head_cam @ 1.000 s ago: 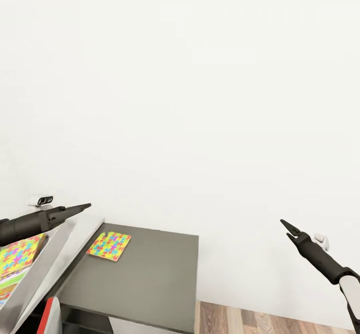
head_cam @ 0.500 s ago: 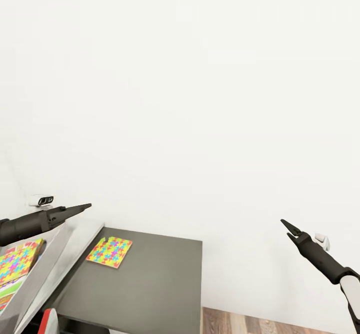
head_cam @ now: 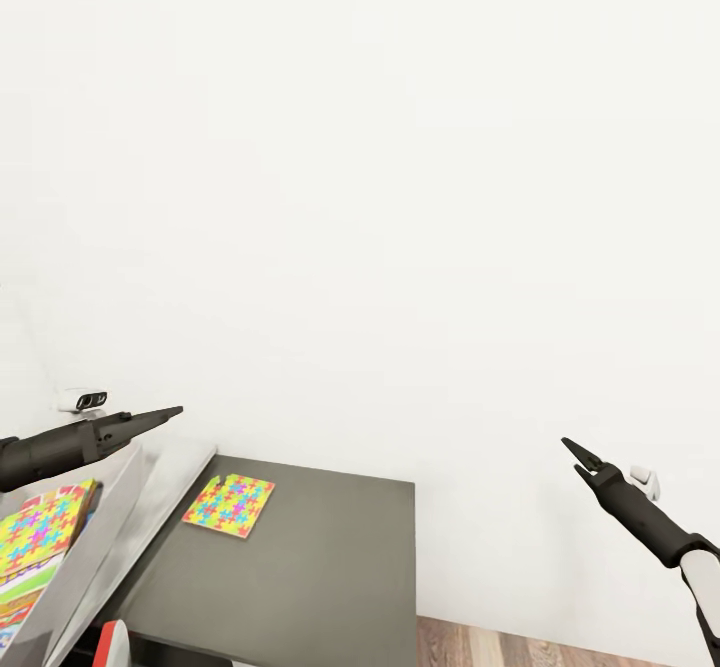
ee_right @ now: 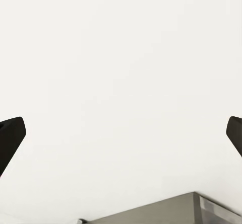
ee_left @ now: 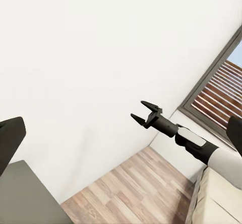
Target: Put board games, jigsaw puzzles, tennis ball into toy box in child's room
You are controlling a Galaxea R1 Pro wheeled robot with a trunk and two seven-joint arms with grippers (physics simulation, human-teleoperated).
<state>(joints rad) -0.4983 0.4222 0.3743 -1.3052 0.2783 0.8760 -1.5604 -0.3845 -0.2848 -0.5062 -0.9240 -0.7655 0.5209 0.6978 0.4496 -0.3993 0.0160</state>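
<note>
Facing a plain matt white wall, the robot holds both arms out in front with nothing in either. The left gripper is a slim dark tapered point over the near left of the table; from the head view I cannot tell whether its fingers are parted. The right gripper, well off to the right over bare wall, shows its two short black fingers spread apart in the left wrist view, empty between them.

One jigsaw puzzle lies flat on the lower dark grey cabinet section, near its far left corner: a thin square panel of interlocking yellow, orange, cyan, pink and green pieces. Just left of it the toy box's side wall rises as a slanted light grey edge. Further left, at the picture's edge, a second jigsaw puzzle lies on top of a stack, with green-yellow edges of something printed showing beneath it; the stack is in the toy box.

Wood-plank floor shows at the near right, past the cabinet's squared corner. In the left wrist view a dark-framed window and a beige mattress corner appear beyond the right arm.
</note>
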